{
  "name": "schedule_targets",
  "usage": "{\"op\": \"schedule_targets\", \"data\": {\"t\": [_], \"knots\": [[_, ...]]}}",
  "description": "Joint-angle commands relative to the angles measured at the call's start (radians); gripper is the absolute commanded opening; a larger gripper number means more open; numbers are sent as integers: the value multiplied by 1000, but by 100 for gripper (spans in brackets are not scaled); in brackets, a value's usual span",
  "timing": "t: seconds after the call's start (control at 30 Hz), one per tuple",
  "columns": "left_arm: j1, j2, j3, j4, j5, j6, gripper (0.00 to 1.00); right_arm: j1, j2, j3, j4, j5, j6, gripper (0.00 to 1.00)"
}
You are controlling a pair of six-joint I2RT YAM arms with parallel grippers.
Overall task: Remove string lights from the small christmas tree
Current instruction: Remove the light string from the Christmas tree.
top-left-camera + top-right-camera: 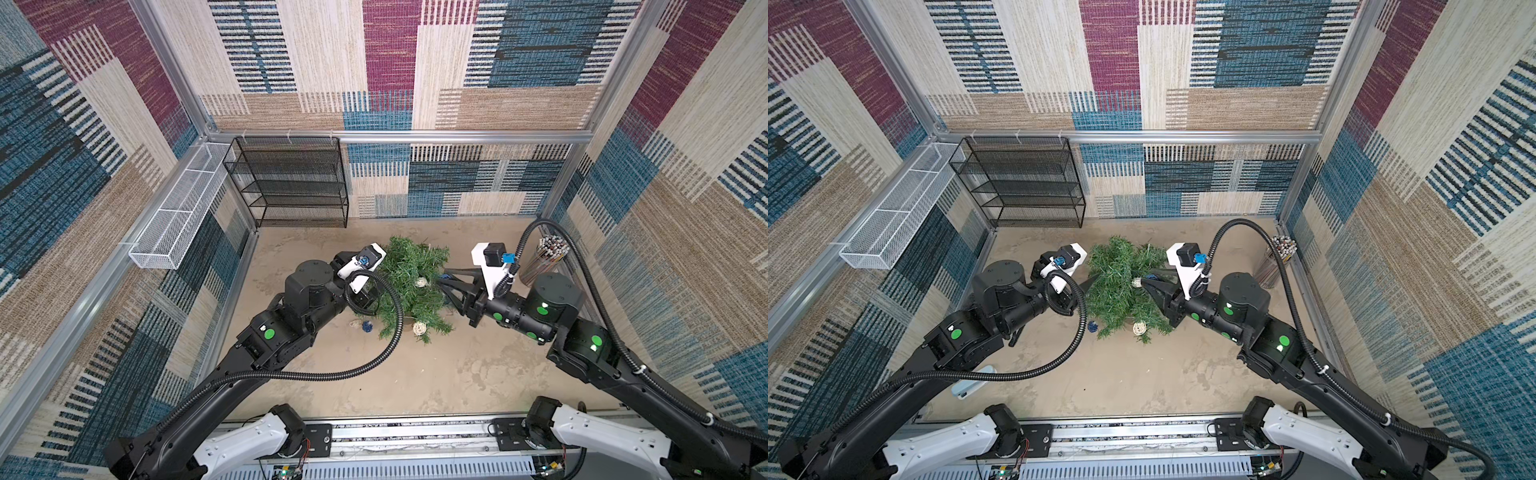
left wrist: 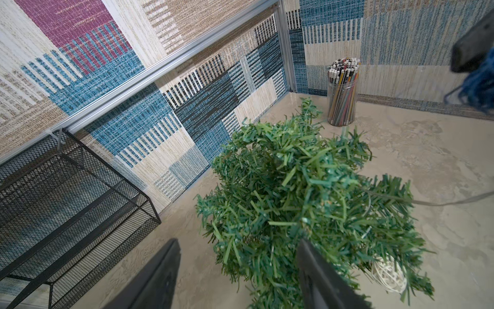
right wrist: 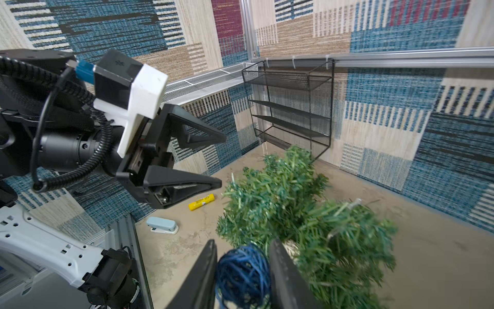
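**Blue ball pinched, tree free to follow**
The right pincer [image 3: 243, 243] is clamped on a blue ball [image 3: 242, 275] of the string lights [image 2: 389, 275]. The rest of the lights are threaded through the tree [image 1: 409, 286] just beyond its tips. The left pincer [image 3: 222, 161] gapes empty beside the tree, so a pull could drag the tree along.

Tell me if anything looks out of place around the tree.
The string lights hang half off: the right gripper pinches one dark blue ball, while another blue ball and a cream ball lie on the table by the small christmas tree. Nothing looks broken.
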Motion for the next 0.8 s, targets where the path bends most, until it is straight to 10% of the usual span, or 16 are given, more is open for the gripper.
{"op": "schedule_targets", "data": {"t": [0.0,0.5,0.77], "knots": [[0,6,0,22,21,-26,71,-50,-48,-23,-40,29,17,35],[0,33,7,21,19,-21,71,-529,-56,-19,-78,-259,-18,36],[0,35,8,2,-5,-6,71,-610,-12,54,-16,-370,-8,36]]}}
